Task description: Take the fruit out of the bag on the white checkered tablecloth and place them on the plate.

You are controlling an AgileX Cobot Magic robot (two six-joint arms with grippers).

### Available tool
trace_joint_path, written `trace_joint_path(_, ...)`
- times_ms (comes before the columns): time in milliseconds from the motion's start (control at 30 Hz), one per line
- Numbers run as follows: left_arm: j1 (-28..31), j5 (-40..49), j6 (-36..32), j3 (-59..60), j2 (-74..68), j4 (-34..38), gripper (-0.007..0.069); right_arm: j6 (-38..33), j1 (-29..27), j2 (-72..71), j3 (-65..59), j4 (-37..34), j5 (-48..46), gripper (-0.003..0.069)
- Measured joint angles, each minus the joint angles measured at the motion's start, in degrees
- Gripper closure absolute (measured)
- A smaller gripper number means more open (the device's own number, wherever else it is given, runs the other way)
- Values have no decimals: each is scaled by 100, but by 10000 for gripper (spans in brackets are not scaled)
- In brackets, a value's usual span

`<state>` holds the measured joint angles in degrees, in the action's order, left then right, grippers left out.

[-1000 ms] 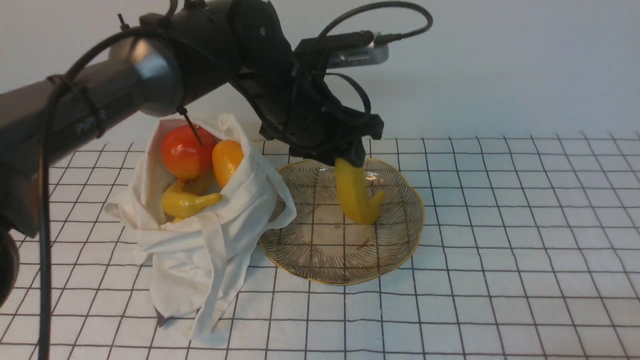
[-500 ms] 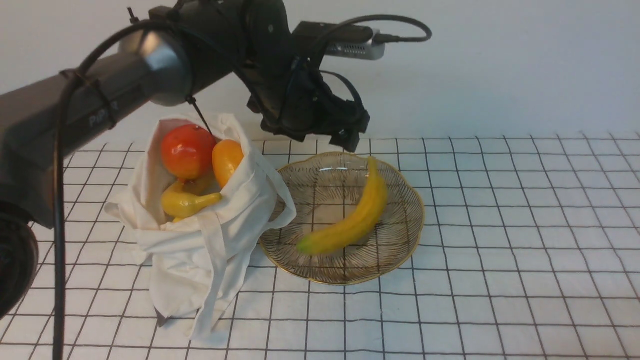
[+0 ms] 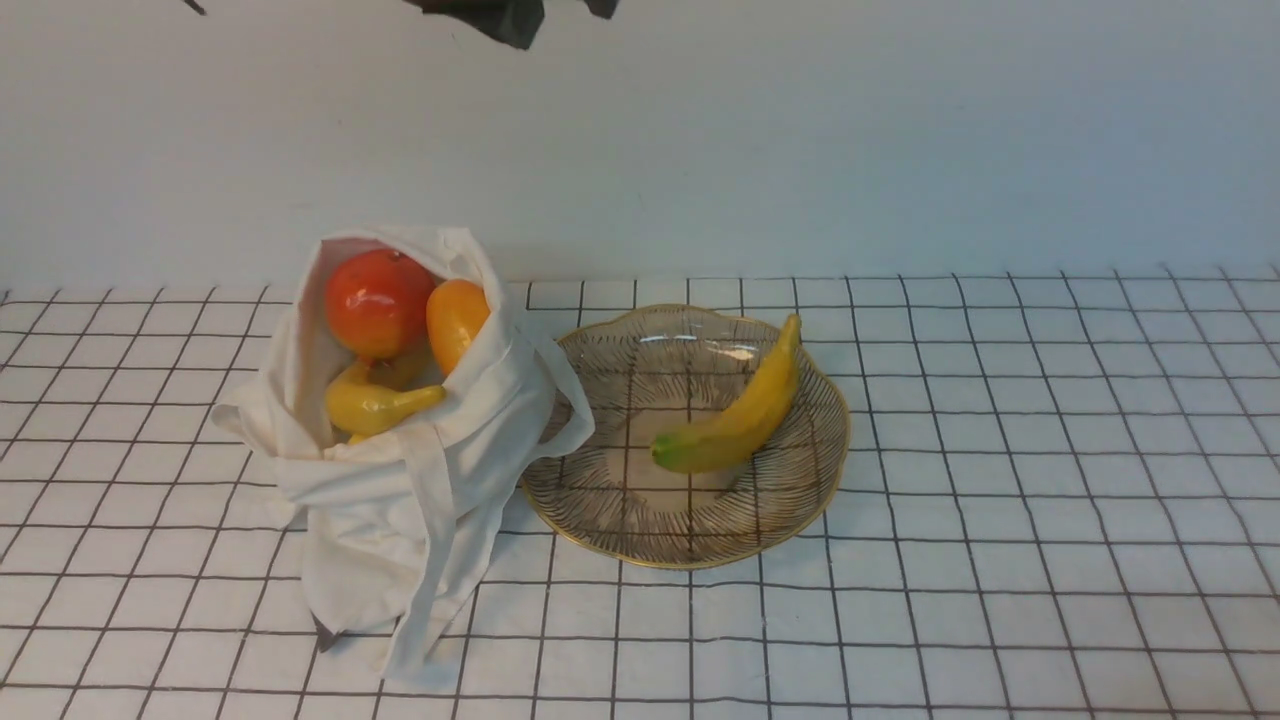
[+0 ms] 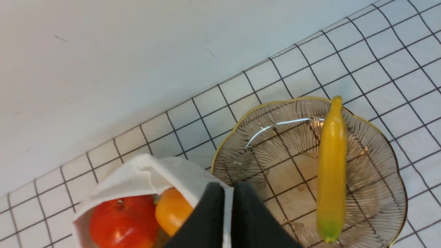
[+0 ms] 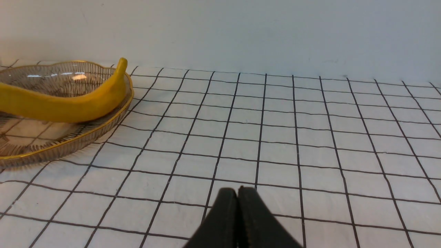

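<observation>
The white cloth bag [image 3: 400, 480] stands on the white checkered tablecloth [image 3: 1000, 450], left of the glass plate [image 3: 838, 440]. In the bag are a round red-orange fruit [image 3: 380, 303], a smaller orange oval fruit [image 3: 457, 320] and a yellow banana [image 3: 375, 405]. One banana with a green tip [image 3: 740, 415] lies in the plate's right half. My left gripper [image 4: 229, 186] is high above the bag's edge and the plate [image 4: 275, 137], with its jaws nearly together and empty. My right gripper [image 5: 237, 191] is shut and empty, low over the cloth to the right of the plate [image 5: 69, 144].
The pale wall [image 3: 900, 150] runs along the back edge of the tablecloth. A dark bit of my left arm [image 3: 510, 15] shows at the top edge of the front view. The bag's strap [image 3: 440, 560] hangs down its front.
My left gripper let go of the banana, which dropped into the plate and settled on its right side. The left arm rose almost out of the front view.
</observation>
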<state>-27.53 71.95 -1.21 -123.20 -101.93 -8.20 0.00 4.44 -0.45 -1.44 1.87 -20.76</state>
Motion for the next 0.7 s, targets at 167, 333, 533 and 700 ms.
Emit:
trace_joint_path(167,0,6,-54,835,798,-25,632,0,0,0,0,0,0,674)
trace_joint_path(333,0,10,20,2325,2232,-29,632,0,0,0,0,0,0,674)
trace_joint_path(533,0,-110,471,4725,4298,-29,632,0,0,0,0,0,0,674)
trace_joint_path(700,0,-1558,864,7155,6368,-29,632,0,0,0,0,0,0,674)
